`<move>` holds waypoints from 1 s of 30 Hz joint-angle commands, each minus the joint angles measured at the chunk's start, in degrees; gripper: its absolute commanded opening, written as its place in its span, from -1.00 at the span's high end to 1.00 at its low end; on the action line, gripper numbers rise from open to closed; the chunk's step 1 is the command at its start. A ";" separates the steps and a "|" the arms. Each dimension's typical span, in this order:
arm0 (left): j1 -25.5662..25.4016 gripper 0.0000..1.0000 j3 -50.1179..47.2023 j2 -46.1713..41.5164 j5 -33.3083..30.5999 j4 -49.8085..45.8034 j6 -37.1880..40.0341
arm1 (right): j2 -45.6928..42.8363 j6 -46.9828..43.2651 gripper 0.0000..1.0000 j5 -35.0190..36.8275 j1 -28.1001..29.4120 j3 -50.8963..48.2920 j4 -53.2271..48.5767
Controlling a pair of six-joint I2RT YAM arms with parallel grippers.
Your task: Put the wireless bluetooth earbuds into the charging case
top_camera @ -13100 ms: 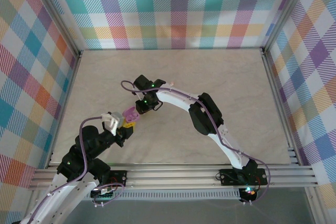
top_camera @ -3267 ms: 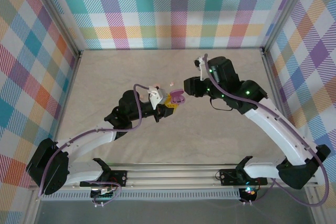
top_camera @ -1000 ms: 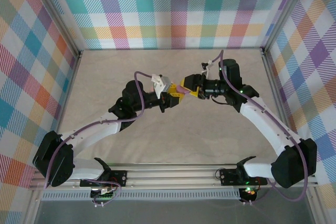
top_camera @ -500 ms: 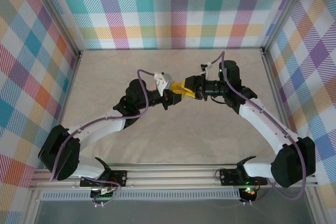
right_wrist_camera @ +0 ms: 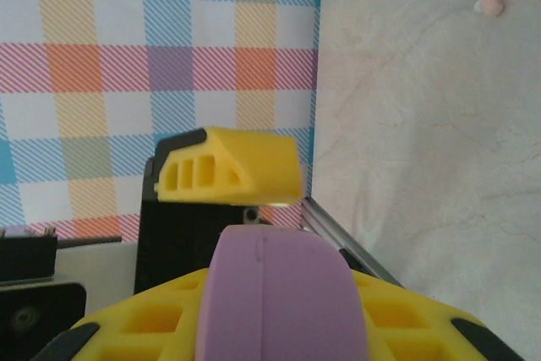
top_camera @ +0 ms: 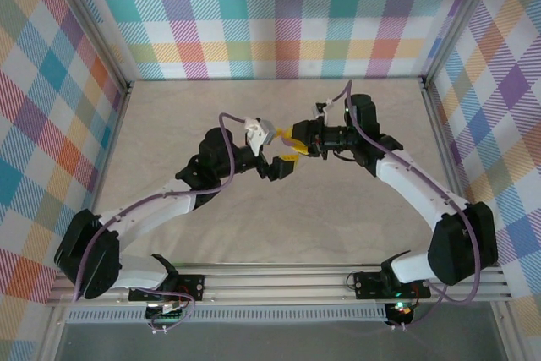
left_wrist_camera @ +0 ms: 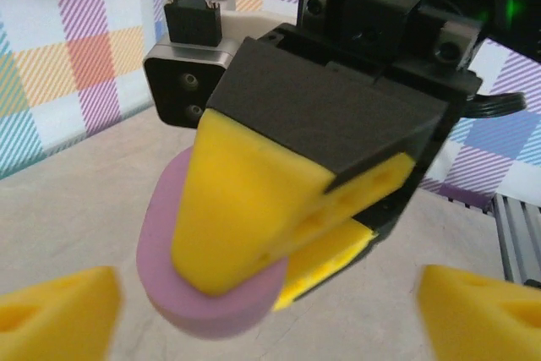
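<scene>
The purple charging case [left_wrist_camera: 207, 298], an oval pebble with a seam down its middle [right_wrist_camera: 275, 293], is pinched between the yellow fingers [left_wrist_camera: 254, 209] of my right gripper [right_wrist_camera: 279, 314], above the middle of the table. My left gripper [left_wrist_camera: 270, 319] faces it with jaws wide open, one fingertip on each side of the case and touching nothing. From above, the left gripper [top_camera: 281, 151] and right gripper [top_camera: 297, 141] meet nose to nose. One pale pink earbud [right_wrist_camera: 489, 4] lies alone on the table beyond them.
The beige marbled table [top_camera: 254, 226] is ringed by an aluminium frame [top_camera: 270, 281] and plaid cloth walls [top_camera: 287, 14]. Both arms arch inward from the near edge, leaving bare surface on the left, right and front.
The left gripper has sprung open and let go of the purple case. The right gripper has shut on it and now carries it alone.
</scene>
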 commanded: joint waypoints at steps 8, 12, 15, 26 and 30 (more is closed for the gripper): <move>0.29 -1.00 2.72 -9.07 -24.15 -20.08 -0.92 | 9.86 -17.07 0.39 6.37 -7.64 9.12 -13.49; 2.08 -1.00 6.42 -11.69 -26.49 -28.73 -0.32 | 17.15 -23.12 0.40 11.16 -8.76 9.66 -12.68; 5.50 -1.00 7.93 -12.77 -25.35 -30.96 -5.16 | 25.06 -26.62 0.40 10.02 -11.08 13.48 -14.44; 8.64 -1.00 12.06 -12.78 -22.85 -45.07 -13.84 | 43.46 -35.21 0.33 11.86 -14.81 26.12 -26.03; 8.64 -1.00 8.44 -16.91 -24.15 -44.54 -16.24 | 46.60 -39.66 0.31 17.78 -15.05 30.27 -33.74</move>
